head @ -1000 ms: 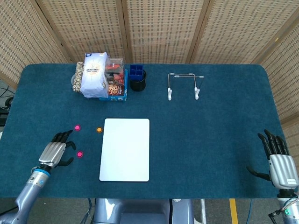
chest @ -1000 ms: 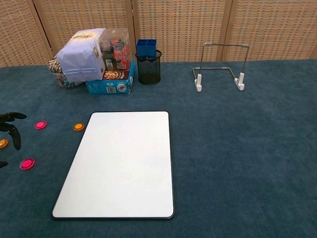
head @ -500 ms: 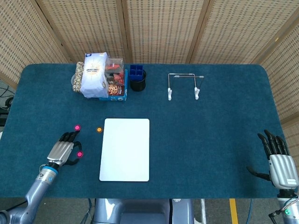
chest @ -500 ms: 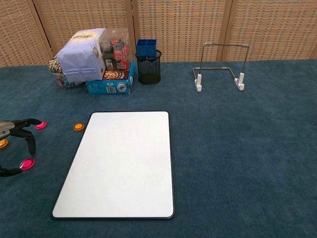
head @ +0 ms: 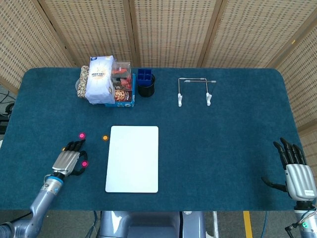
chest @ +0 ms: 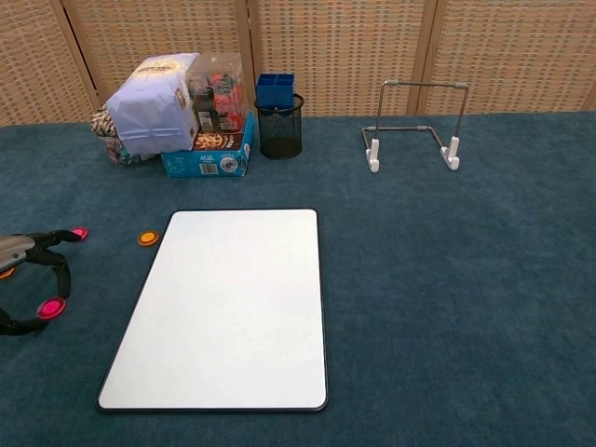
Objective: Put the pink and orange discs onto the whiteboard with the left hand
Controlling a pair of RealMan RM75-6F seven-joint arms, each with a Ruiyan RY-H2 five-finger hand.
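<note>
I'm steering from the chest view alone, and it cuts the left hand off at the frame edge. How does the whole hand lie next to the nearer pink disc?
Observer: The left hand lies back upward, just left of the nearer pink disc. Its fingers point toward the far pink disc.
Operator: Where does its arm come in from?
Observer: The forearm crosses the table's near edge at the left corner and angles up to the hand.
Operator: And the right hand? I can't see it at all.
Observer: The right hand sits by the near right corner with its fingers spread, holding nothing, far from the whiteboard.
</note>
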